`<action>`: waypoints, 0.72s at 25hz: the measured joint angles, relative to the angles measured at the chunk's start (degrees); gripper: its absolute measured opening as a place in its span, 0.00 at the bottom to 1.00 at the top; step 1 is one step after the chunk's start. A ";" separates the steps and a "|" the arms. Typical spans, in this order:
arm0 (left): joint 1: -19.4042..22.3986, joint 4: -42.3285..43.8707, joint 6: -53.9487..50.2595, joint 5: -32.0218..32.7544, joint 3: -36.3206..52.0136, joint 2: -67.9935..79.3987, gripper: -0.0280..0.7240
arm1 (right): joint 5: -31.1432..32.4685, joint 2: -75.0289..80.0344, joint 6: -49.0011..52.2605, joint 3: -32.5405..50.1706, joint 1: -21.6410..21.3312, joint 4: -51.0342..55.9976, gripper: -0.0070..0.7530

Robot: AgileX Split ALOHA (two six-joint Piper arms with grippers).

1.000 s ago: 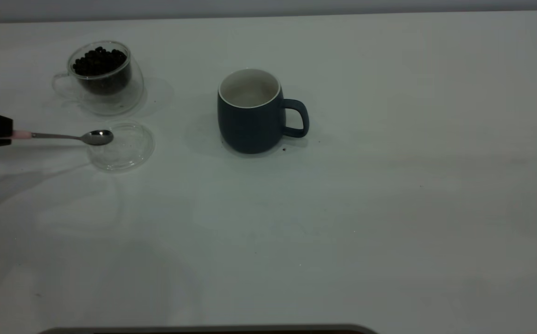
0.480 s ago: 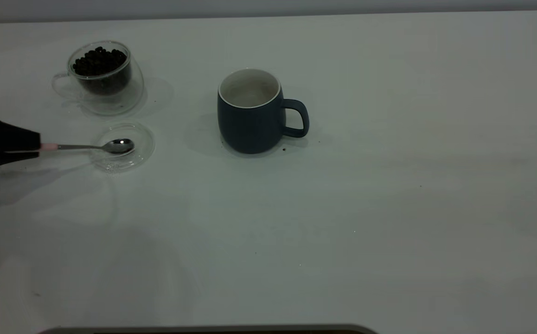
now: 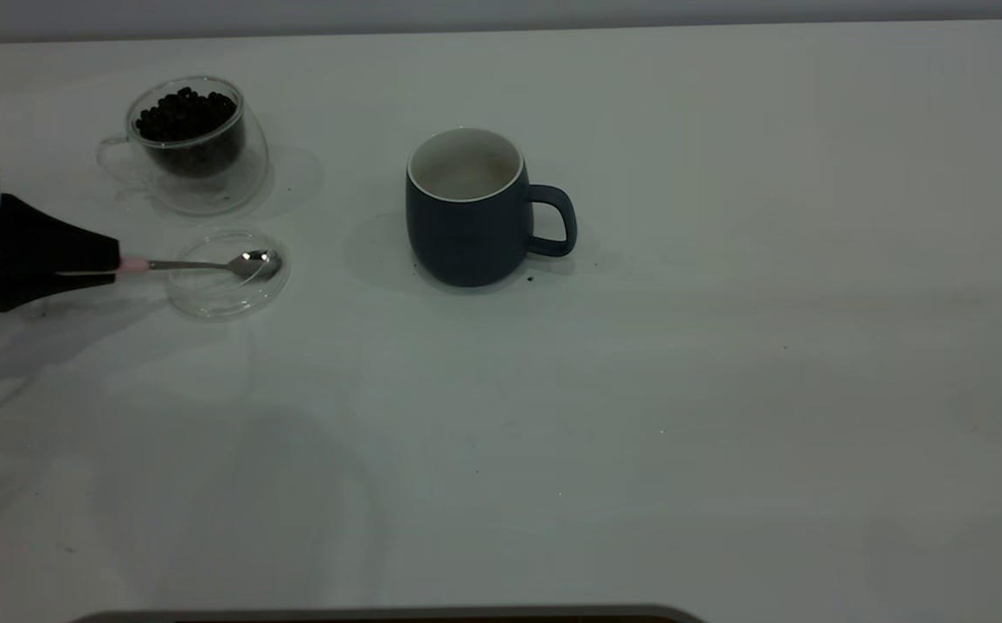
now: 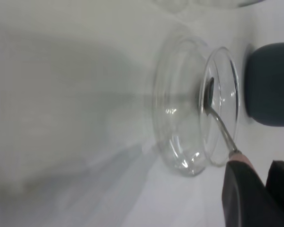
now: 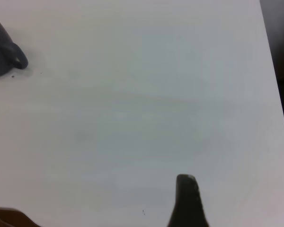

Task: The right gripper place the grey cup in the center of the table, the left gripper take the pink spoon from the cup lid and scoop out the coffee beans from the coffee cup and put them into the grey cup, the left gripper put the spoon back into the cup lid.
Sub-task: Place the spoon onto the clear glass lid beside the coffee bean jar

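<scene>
My left gripper is at the table's left and is shut on the pale pink handle of the pink spoon. The spoon lies nearly level, with its metal bowl over the right part of the clear cup lid; I cannot tell whether it touches the glass. The coffee cup, holding the coffee beans, stands just behind the lid. The grey cup stands upright near the table's middle, its handle to the right and its inside looking empty. My right gripper shows only in its own wrist view, far from the cup.
The white table stretches wide to the right of and in front of the grey cup. A tiny dark speck lies by the cup's base. The table's right edge shows in the right wrist view.
My left gripper has moved right with the spoon. The spoon's bowl went from the lid's left rim to over its right part.
</scene>
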 joint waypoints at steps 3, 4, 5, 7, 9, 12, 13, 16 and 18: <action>-0.15 -0.58 1.16 -0.13 0.00 0.00 0.20 | 0.00 0.00 0.00 0.00 0.00 0.00 0.78; -0.15 -0.64 1.45 -0.13 0.00 0.00 0.20 | 0.00 0.00 0.00 0.00 0.00 0.00 0.78; -0.15 -0.64 1.71 -0.13 0.00 0.00 0.20 | 0.00 0.00 0.00 0.00 0.00 0.00 0.78; -0.15 -0.75 2.40 -0.13 0.00 0.00 0.22 | 0.00 0.00 0.00 0.00 0.00 0.00 0.78; -0.15 -0.75 2.79 -0.41 0.00 0.00 0.25 | 0.00 0.00 0.00 0.00 0.00 0.00 0.78; -0.15 -0.75 2.96 -1.16 0.00 0.00 0.35 | 0.00 0.00 0.00 0.00 0.00 0.00 0.78; -0.15 -0.75 3.28 -1.34 0.00 0.00 0.38 | 0.00 0.00 0.00 0.00 0.00 0.00 0.78; -0.15 -0.75 5.77 -1.45 0.00 0.00 0.49 | 0.00 0.00 0.00 0.00 0.00 0.00 0.78; -0.15 -0.75 6.84 -1.84 0.00 0.00 0.54 | 0.00 0.00 0.00 0.00 0.00 0.00 0.78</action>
